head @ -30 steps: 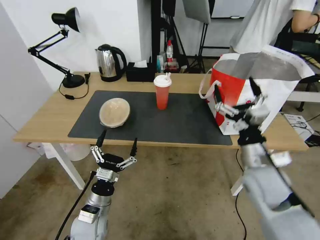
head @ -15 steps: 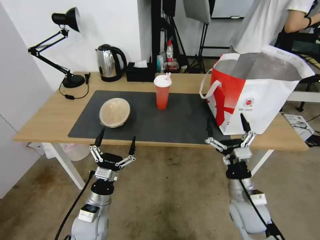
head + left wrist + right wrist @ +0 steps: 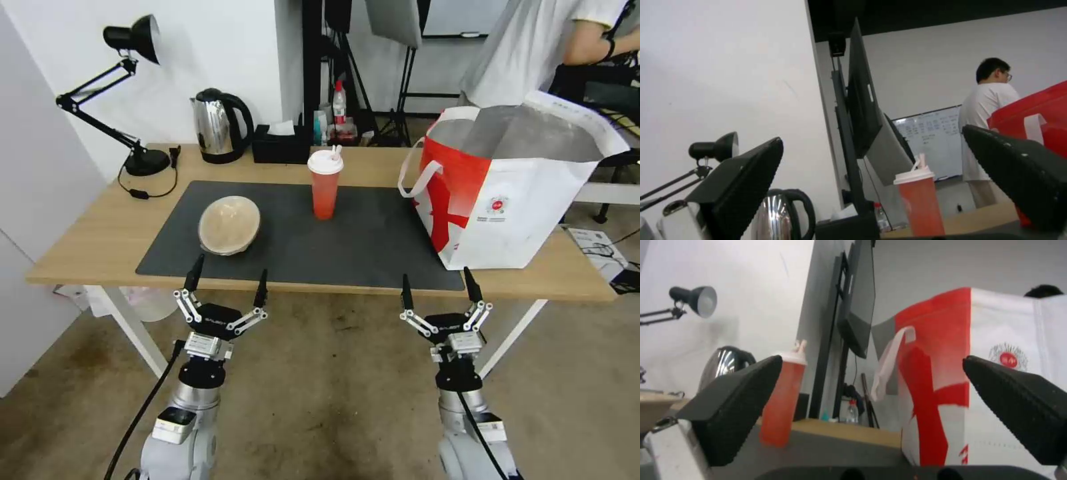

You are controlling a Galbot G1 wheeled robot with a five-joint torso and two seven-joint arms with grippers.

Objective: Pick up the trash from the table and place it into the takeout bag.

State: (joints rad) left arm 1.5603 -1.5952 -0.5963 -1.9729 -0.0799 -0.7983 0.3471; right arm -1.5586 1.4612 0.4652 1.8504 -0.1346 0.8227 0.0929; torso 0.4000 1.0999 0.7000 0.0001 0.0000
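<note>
On the table (image 3: 100, 233), a round tan lidded bowl (image 3: 229, 225) lies at the near left of the dark grey mat (image 3: 360, 247). A red cup (image 3: 325, 184) with a white lid and straw stands at the mat's far middle. The takeout bag (image 3: 513, 193) stands open on the right end, its foil lining showing. My left gripper (image 3: 229, 280) is open above table height at the table's front edge, just in front of the bowl. My right gripper (image 3: 439, 290) is open too, above table height at the edge in front of the bag. Between the right gripper's fingers (image 3: 729, 406) I see the cup (image 3: 782, 400) and the bag (image 3: 996, 380).
A steel kettle (image 3: 217, 127), a black tissue box (image 3: 280, 143) and a black desk lamp (image 3: 133, 100) stand along the table's back edge. A person in a white shirt (image 3: 533, 47) stands behind the bag. Bare floor lies on my side of the table.
My right arm has dropped from in front of the bag's near side to the table's front edge, still above table height, open throughout. The left gripper has barely moved.
</note>
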